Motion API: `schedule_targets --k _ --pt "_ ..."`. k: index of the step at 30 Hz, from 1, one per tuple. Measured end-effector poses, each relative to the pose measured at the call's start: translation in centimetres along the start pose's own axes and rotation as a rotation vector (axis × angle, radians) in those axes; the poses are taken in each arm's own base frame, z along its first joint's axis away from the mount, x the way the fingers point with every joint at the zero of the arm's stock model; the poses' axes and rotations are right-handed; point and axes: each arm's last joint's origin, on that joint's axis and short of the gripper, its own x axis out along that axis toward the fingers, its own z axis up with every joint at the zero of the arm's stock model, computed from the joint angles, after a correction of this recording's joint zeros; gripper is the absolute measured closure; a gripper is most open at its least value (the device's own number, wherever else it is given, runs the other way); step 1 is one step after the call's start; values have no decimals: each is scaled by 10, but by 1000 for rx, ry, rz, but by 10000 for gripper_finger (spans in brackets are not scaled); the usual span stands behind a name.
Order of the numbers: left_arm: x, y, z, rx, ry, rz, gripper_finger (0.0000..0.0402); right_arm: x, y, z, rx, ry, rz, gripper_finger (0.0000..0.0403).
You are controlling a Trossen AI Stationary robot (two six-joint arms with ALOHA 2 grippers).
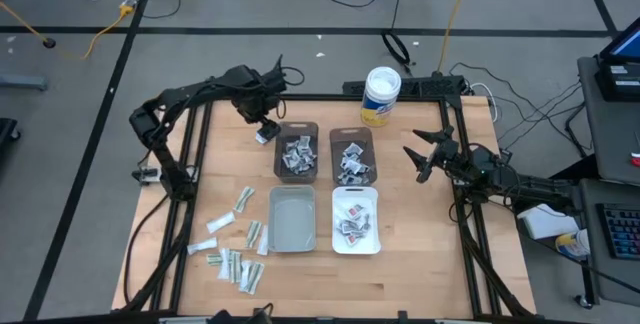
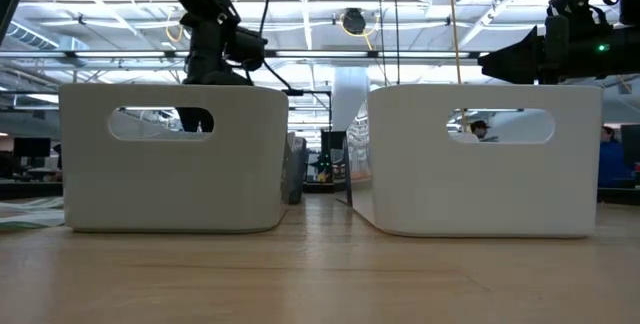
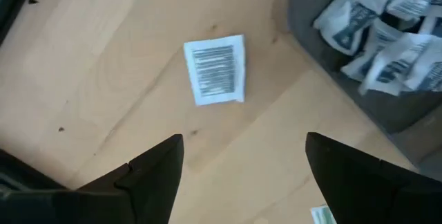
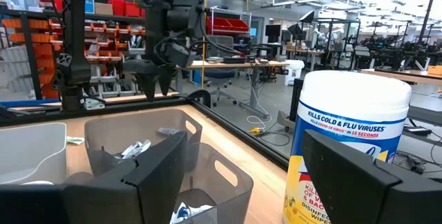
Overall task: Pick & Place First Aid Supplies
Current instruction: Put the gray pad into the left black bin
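My left gripper (image 1: pixel 257 116) (image 3: pixel 242 172) points down, open, over the table's far left part, beside the far left grey bin (image 1: pixel 279 154). Below it one small white packet with a barcode (image 3: pixel 215 70) (image 1: pixel 265 135) lies flat on the wood, clear of the fingers. Several more first aid supplies (image 1: pixel 236 244) lie loose on the near left of the table. Others fill the far left grey bin, the far right grey bin (image 1: pixel 352 156) and the near white bin (image 1: pixel 356 222). My right gripper (image 1: pixel 421 160) (image 4: pixel 242 175) waits open at the table's right side.
A grey bin (image 1: pixel 291 219) stands near left of the white one. A white round tub with a yellow label (image 1: pixel 381 97) (image 4: pixel 349 148) stands at the far edge. The four bins sit close together mid-table. Bare wood lies along the near edge and right of the bins.
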Motion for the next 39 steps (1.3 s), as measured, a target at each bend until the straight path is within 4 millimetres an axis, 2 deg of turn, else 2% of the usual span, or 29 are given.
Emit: schedule_targets --k 5,13,22,29,39 --pt "17 1 0 14 -28 3 88 0 0 0 0 0 0 124" --pt "52 3 -1 66 -109 44 111 0 0 0 0 0 0 124" --pt "80 3 -6 96 -175 43 128 0 0 0 0 0 0 124" --pt "97 4 -14 95 -167 49 132 0 0 0 0 0 0 124" --pt "93 5 -21 99 -147 74 185 0 0 0 0 0 0 124"
